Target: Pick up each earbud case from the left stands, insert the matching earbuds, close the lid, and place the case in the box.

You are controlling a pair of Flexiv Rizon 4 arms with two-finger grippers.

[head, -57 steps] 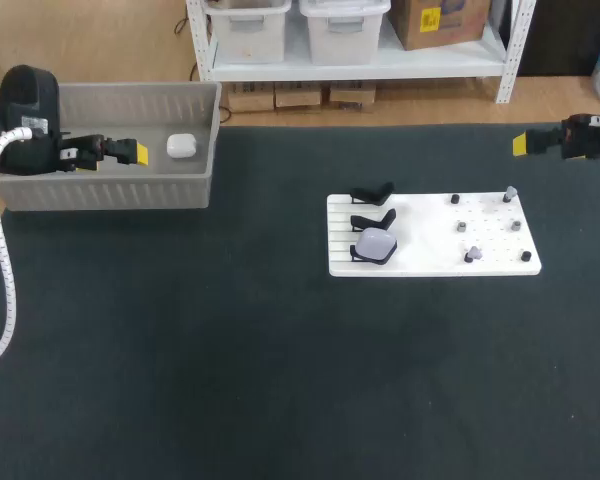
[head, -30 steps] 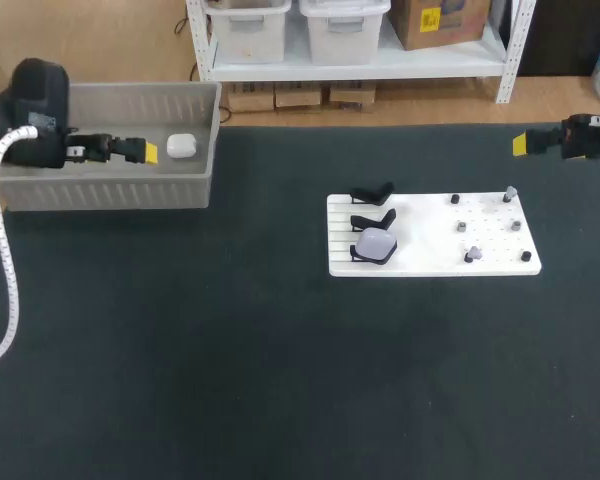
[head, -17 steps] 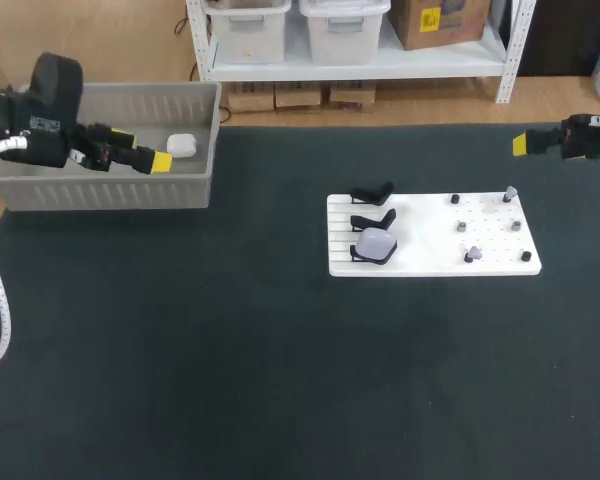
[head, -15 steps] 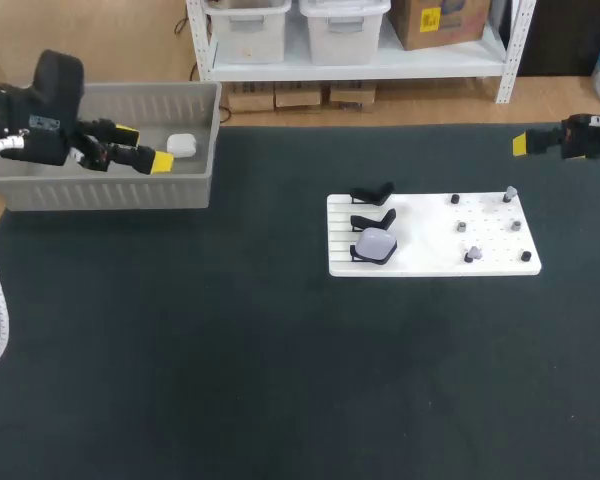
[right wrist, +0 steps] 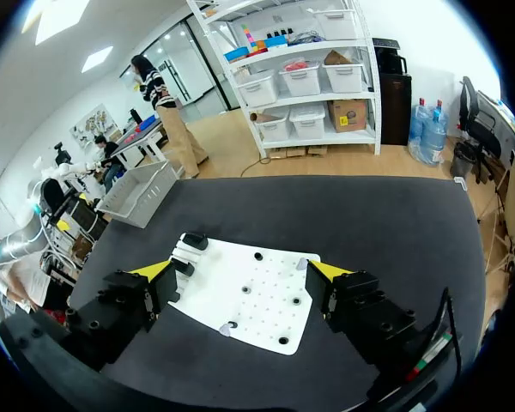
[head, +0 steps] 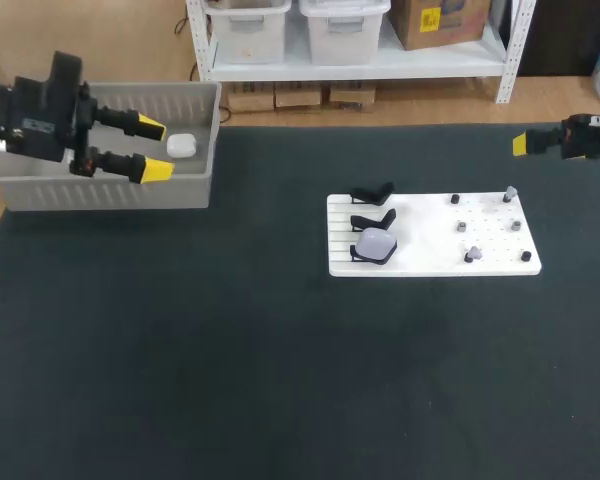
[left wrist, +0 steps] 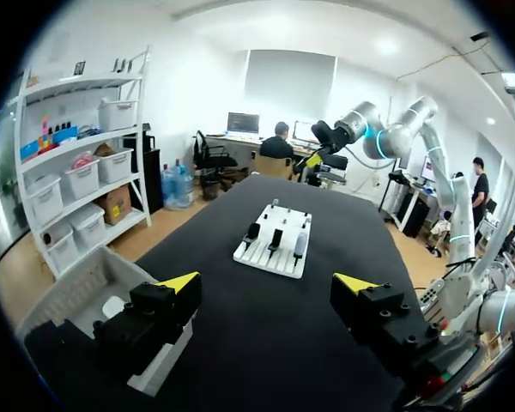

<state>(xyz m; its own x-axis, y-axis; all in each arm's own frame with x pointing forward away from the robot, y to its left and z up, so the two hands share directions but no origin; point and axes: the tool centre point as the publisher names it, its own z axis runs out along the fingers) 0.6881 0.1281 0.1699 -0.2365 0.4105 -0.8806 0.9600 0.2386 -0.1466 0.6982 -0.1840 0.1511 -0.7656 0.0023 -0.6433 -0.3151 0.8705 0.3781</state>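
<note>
Dark table (head: 280, 350), left pincer (head: 155, 149) apart, level above grey box (head: 100, 195); right pincer (head: 520, 144) apart at right edge.

Broad black table (head: 280, 380), matte dark top, softly and evenly lit

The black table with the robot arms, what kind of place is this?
Most likely a robot lab or test workshop. The left gripper and the right gripper, both yellow-tipped, hang over a black table that holds a white stand board and a grey box.
</note>
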